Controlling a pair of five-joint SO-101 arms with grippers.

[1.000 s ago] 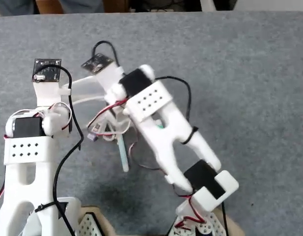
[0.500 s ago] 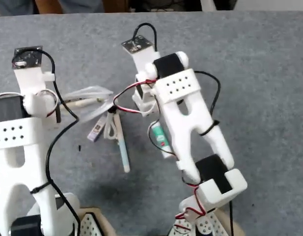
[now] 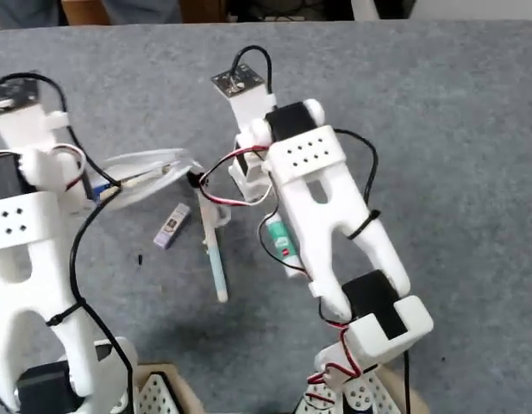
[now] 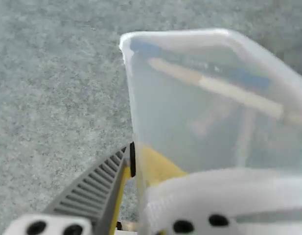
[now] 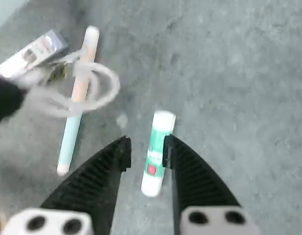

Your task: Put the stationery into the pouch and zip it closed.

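My left gripper point(image 4: 132, 160) is shut on the edge of the clear pouch point(image 4: 199, 122), held just off the table at the left point(image 3: 149, 170); a pen and other items show inside it. My right gripper point(image 5: 146, 143) hangs open above the green-and-white glue stick point(image 5: 157, 152), which lies on the grey table point(image 3: 282, 244). A pale blue pen point(image 3: 215, 259) lies to the left of the glue stick, with a white loop point(image 5: 89, 88) across its upper end. A small eraser box point(image 3: 172, 226) rests just below the pouch.
Grey felt covers the table point(image 3: 438, 129), with wide free room to the right and at the back. Both arm bases point(image 3: 153, 392) stand at the front edge. Cables hang from the right arm over the loose items.
The left arm has drawn the pouch to the left. The right arm has swung right, away from the pouch, uncovering the glue stick and coming to hang above it.
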